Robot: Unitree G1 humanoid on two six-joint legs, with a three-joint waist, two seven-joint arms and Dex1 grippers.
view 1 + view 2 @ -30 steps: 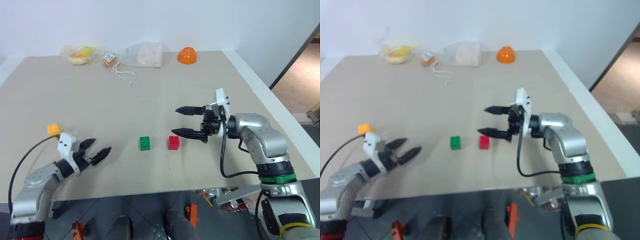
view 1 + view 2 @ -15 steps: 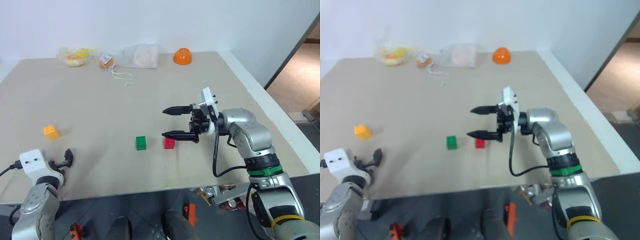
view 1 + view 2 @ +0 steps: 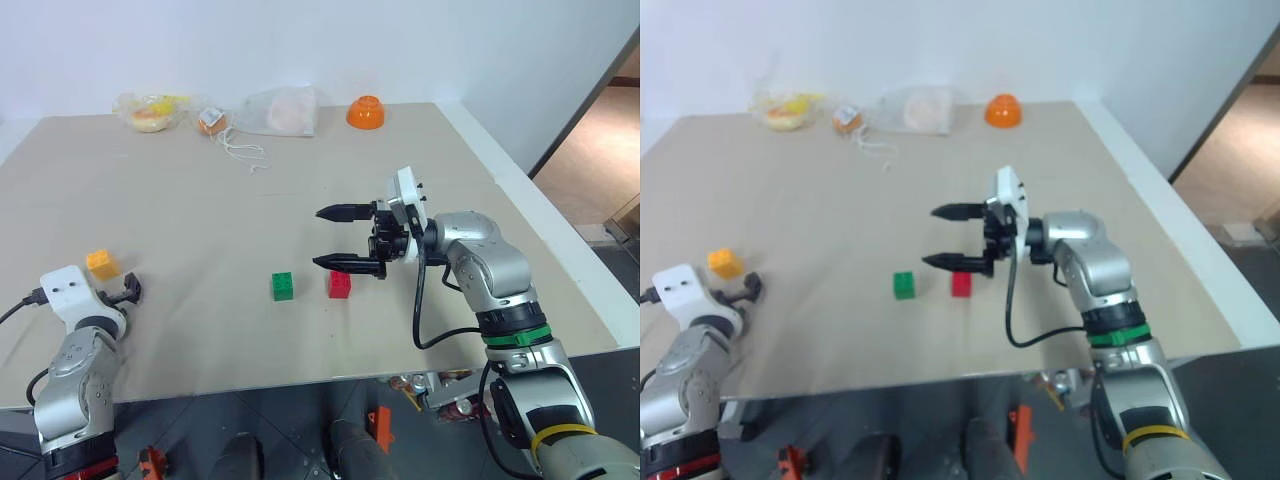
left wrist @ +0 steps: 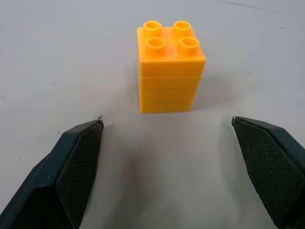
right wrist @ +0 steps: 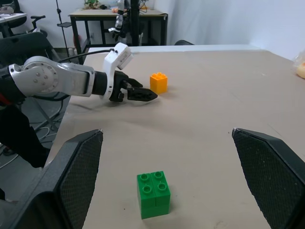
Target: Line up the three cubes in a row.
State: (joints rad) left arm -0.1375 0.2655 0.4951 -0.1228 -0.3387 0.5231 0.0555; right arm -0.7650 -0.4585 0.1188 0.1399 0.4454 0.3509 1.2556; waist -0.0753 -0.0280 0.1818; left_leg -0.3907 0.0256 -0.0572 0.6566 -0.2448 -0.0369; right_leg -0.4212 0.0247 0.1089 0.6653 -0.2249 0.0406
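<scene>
The yellow-orange cube [image 3: 101,263] sits near the table's left edge. My left gripper [image 4: 167,122] is open and points at it, and the cube [image 4: 170,71] stands just beyond the fingertips, untouched. The green cube [image 3: 283,286] and the red cube [image 3: 340,284] sit side by side at mid-table with a small gap between them. My right gripper [image 3: 320,237] hovers open above them, pointing left, its lower finger over the red cube. The right wrist view shows the green cube [image 5: 153,193] below, and the yellow-orange cube [image 5: 158,82] with the left gripper [image 5: 138,94] farther off.
An orange bowl [image 3: 366,112], two plastic bags [image 3: 283,110] [image 3: 152,110] and a loose string [image 3: 245,152] lie along the table's far edge. The beige tabletop [image 3: 200,210] is bare between the cubes. Its right edge [image 3: 520,190] drops to the floor.
My left gripper has swung from pointing right, towards the green cube, to pointing at the yellow-orange cube on the left. My right gripper has drifted slightly left. The head view has also shifted.
</scene>
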